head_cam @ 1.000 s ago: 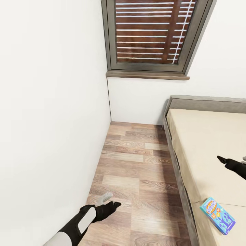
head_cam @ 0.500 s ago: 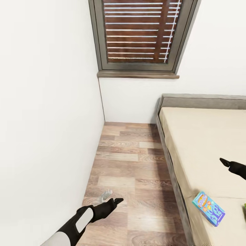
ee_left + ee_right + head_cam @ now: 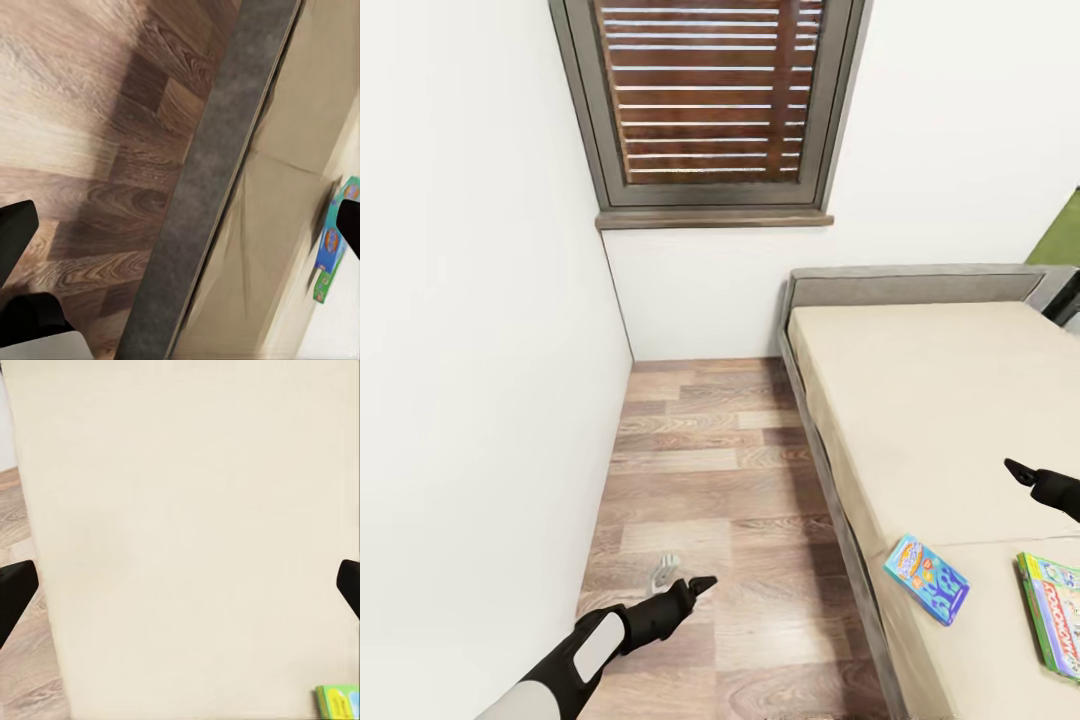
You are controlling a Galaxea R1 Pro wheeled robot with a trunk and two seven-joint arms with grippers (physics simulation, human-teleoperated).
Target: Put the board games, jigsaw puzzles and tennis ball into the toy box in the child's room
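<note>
A: Where are the board games seen?

B: A small blue cardboard game box [image 3: 927,578] is seen lying flat on the beige mattress of the grey-framed bed [image 3: 920,400], near its floor-side edge. A green-white-red game box [image 3: 1053,612] lies just beside it, apart.

A: And the arms?

B: The left gripper [image 3: 690,588] is held over the brown wood-plank floor [image 3: 710,470], its black fingers [image 3: 15,236] spread wide, nothing between them. The right gripper [image 3: 1028,474] is held over the mattress, fingers also spread wide and empty.
</note>
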